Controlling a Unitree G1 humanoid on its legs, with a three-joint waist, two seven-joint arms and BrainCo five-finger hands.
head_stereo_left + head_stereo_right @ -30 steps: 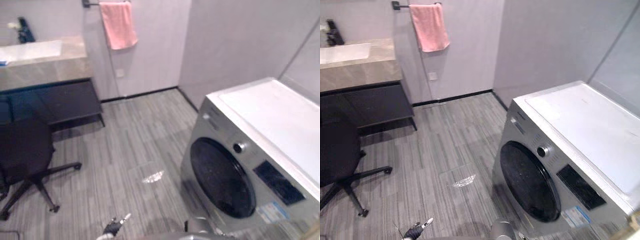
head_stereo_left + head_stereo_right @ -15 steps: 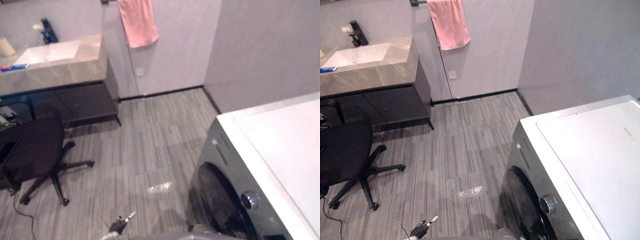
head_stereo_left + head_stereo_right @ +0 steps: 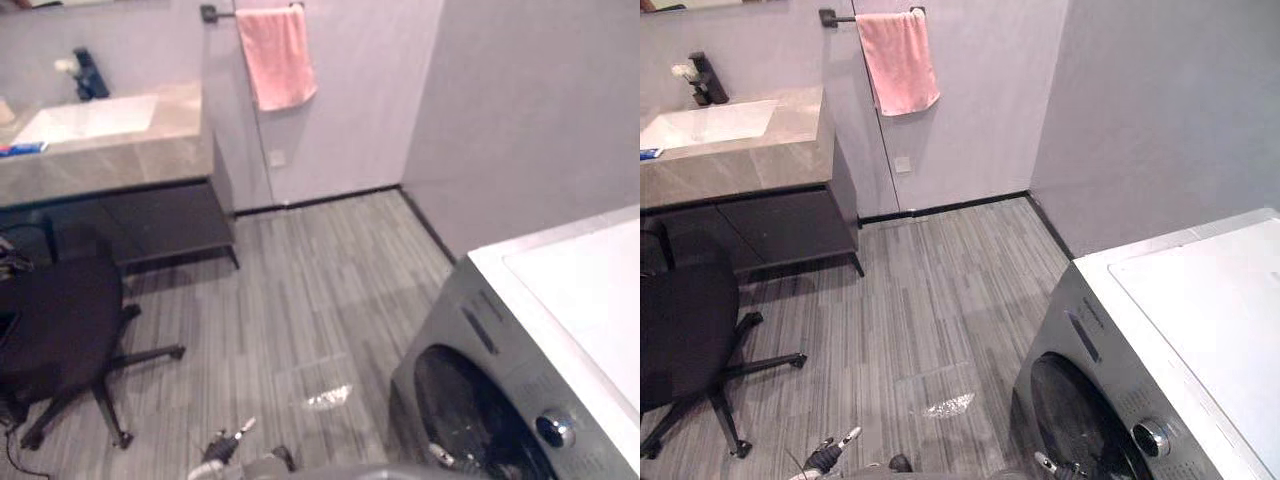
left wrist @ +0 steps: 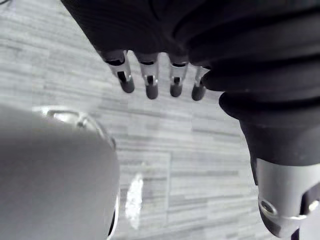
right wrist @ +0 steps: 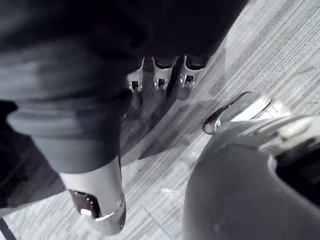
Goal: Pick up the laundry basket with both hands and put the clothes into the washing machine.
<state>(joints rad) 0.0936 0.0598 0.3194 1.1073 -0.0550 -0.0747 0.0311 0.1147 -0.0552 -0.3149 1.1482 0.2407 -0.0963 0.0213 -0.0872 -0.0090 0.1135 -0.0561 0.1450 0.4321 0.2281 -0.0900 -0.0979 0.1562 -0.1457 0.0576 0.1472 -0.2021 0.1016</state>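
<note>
A silver front-loading washing machine point(image 3: 540, 350) with a white top stands at the lower right of the eye views. Its round dark door point(image 3: 1072, 425) faces the floor space and looks closed. My left hand point(image 4: 150, 82) hangs over the grey plank floor in the left wrist view, fingers relaxed, thumb point(image 4: 280, 200) apart, nothing in it. In the right wrist view my right hand point(image 5: 160, 75) hangs the same way above the floor, fingers loose and empty, its thumb point(image 5: 100, 200) off to one side.
A black wheeled office chair point(image 3: 60, 330) stands at the left. Behind it is a stone vanity point(image 3: 110, 160) with a white sink, and a pink towel point(image 3: 278, 55) hangs on the wall. Grey plank floor point(image 3: 310, 290) stretches between chair and washer.
The camera has turned: the whole picture has shifted, so the washer sits lower and further right, while the vanity and chair show more fully at the left.
</note>
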